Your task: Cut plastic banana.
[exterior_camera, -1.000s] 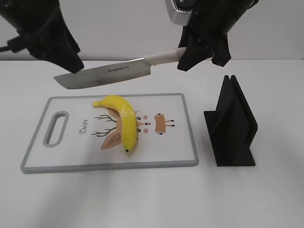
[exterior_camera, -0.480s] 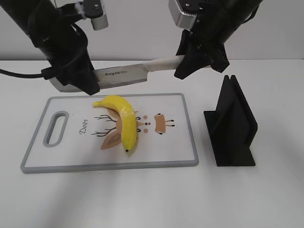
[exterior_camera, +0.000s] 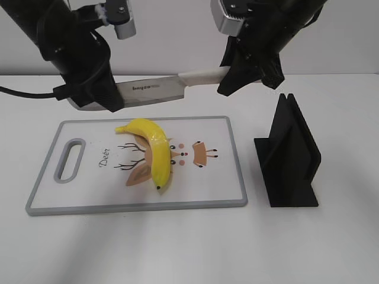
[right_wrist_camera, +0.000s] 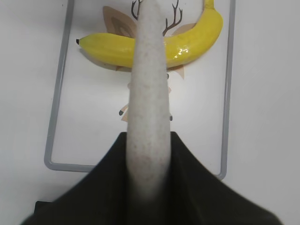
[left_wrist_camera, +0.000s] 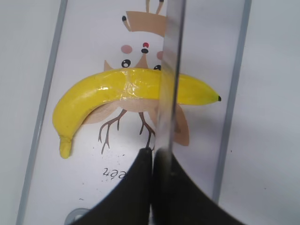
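Note:
A yellow plastic banana (exterior_camera: 153, 151) lies whole on the white cutting board (exterior_camera: 89, 195) with a deer print. It also shows in the left wrist view (left_wrist_camera: 117, 91) and the right wrist view (right_wrist_camera: 192, 42). A knife (exterior_camera: 151, 90) with a steel blade and a white handle (right_wrist_camera: 149, 93) hangs level above the banana. My right gripper (exterior_camera: 228, 74) is shut on the handle. My left gripper (exterior_camera: 109, 97) is shut on the blade's tip end (left_wrist_camera: 169, 84).
A black knife stand (exterior_camera: 290, 157) stands right of the board on the white table. The board's grip hole (exterior_camera: 70, 158) is at its left end.
My left arm has come in from the upper left and closed on the blade's tip end. The knife has stayed almost still above the banana.

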Controlling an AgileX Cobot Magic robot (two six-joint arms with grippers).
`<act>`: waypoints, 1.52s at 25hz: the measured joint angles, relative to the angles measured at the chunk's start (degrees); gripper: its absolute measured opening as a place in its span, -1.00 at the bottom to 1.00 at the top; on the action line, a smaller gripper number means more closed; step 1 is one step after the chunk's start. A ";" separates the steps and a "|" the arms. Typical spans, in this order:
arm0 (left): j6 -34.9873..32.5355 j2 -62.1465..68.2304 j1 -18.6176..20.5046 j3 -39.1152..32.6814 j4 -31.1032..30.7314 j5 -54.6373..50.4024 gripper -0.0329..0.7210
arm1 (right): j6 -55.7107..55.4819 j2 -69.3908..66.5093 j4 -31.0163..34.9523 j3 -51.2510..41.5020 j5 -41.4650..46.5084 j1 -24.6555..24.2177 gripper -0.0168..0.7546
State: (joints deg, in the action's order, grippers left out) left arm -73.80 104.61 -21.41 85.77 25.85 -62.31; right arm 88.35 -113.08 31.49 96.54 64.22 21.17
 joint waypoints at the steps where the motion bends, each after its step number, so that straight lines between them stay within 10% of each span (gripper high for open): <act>1: -0.06 0.00 0.00 0.00 -0.07 0.14 -0.91 | -0.06 0.00 -0.04 0.00 -0.28 0.00 -0.52; 38: -0.36 18.04 -1.62 0.96 -1.62 12.11 -0.92 | -9.47 -15.59 -11.26 1.16 -7.12 0.45 -0.50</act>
State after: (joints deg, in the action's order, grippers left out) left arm -74.15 122.65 -23.03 86.73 24.23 -50.20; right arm 78.88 -128.67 20.23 97.70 57.10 21.63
